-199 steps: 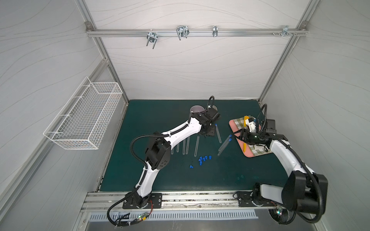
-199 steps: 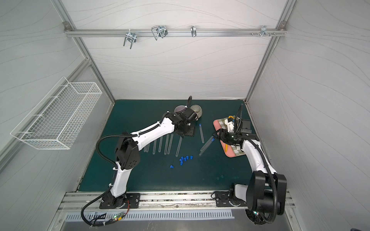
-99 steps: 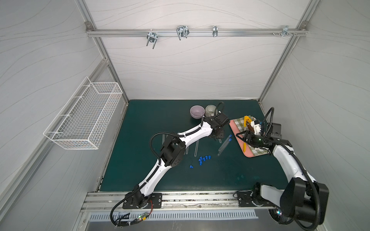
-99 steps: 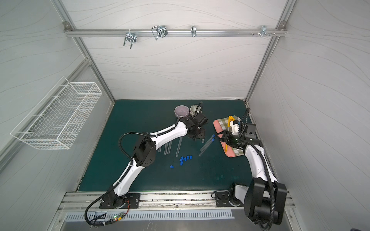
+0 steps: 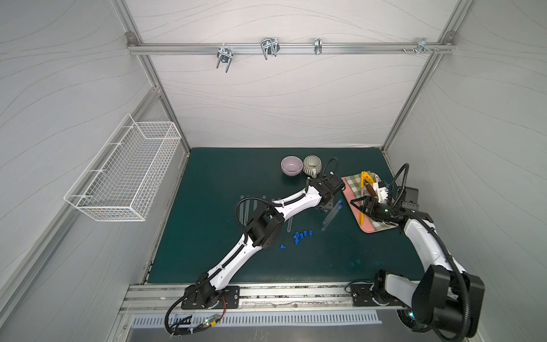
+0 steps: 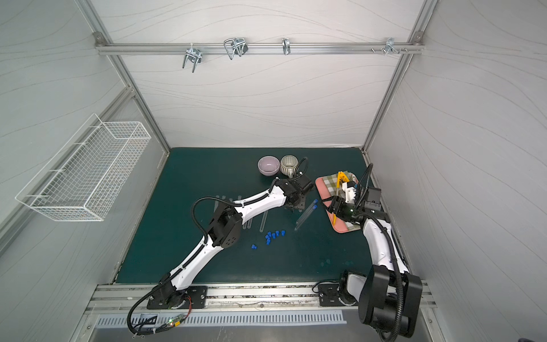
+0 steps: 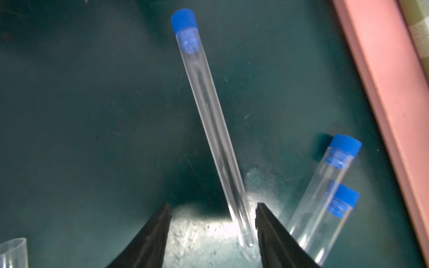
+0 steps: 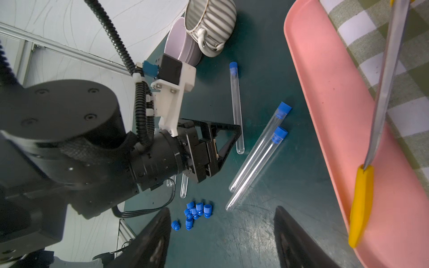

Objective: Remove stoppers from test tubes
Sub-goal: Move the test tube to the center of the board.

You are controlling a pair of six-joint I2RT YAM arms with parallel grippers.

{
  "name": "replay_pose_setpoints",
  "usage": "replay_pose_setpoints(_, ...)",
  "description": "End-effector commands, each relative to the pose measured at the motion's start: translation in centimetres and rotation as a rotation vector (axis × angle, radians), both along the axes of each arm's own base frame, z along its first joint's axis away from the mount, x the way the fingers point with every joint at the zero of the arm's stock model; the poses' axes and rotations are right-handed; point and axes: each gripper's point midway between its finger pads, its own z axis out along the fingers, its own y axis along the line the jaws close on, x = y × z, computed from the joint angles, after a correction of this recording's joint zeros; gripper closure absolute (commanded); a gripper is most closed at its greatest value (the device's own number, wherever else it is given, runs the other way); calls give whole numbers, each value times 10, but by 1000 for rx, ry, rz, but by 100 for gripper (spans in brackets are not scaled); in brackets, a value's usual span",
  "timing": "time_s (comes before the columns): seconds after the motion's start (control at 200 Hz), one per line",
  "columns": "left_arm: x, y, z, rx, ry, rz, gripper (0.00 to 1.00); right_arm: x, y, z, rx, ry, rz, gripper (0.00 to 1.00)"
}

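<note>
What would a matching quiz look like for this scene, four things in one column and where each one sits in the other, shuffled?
Things:
1. loose stoppers
2. wire basket
3. yellow-handled tool
4. striped mug

Places:
a. on the pink tray
b. next to the purple bowl
c. hung on the wall
d. heaped on the green mat

Pairs: 1-d, 2-c, 3-a, 4-b.

Left wrist view: open tube (image 7: 11, 253) cut off at the frame corner; two stoppered tubes (image 7: 330, 176) pass behind the left gripper (image 7: 212, 205). Top view: left arm (image 5: 296, 204) covers most of the bare tubes (image 5: 289, 225).
</note>
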Motion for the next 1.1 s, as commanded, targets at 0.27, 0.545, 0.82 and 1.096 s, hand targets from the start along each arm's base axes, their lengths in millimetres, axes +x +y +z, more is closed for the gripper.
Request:
replay_pose_setpoints(0.27, 4, -1, -15, 72, -35, -7, 40, 2, -2, 7, 25, -43, 5, 30)
replay_pose_setpoints(0.545, 1, 13, -18, 79, 13, 14, 60, 1, -2, 11, 17, -56, 3, 29)
replay_pose_setpoints(0.82, 3, 41, -4, 103, 36, 2, 81, 1, -2, 11, 18, -54, 5, 28)
replay_pose_setpoints(1.096, -18, 66, 1, 141, 127, -70, 90, 0, -2, 12, 14, -56, 6, 28)
